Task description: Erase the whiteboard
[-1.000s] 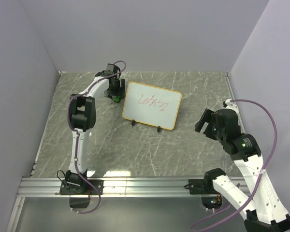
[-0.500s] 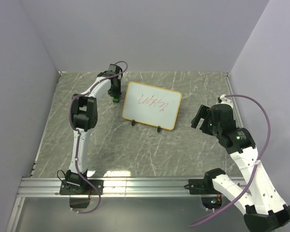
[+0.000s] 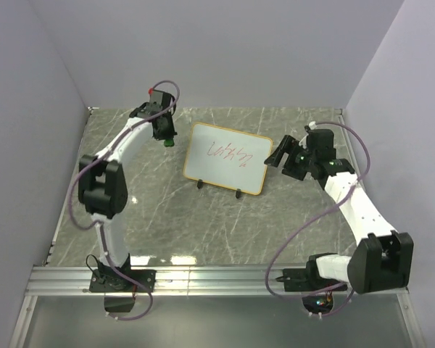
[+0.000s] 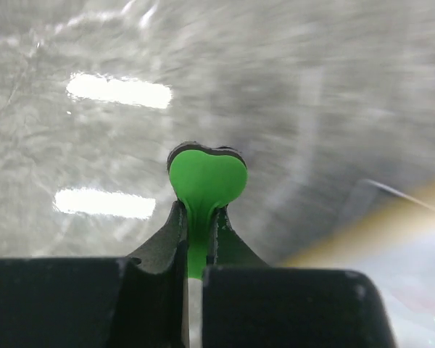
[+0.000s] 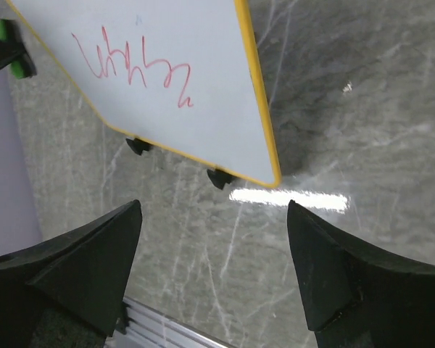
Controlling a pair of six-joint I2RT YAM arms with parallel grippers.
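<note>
The whiteboard stands tilted on two black feet near the middle of the table, with red scribbles on its face. Just left of its upper left corner, my left gripper is shut on a small green eraser. In the left wrist view the eraser bulges out past the pinching fingertips, and the board's yellow frame shows blurred at lower right. My right gripper is open beside the board's right edge. Its wrist view looks down at the whiteboard and scribbles.
Grey marbled tabletop lies between lilac walls on the left, back and right. An aluminium rail runs along the near edge, where both arm bases are bolted. Purple cables loop off both arms.
The left gripper closed on the green eraser and swung up and slightly left of the board. The right arm reached forward and left, from the right side up to the board's right edge.
</note>
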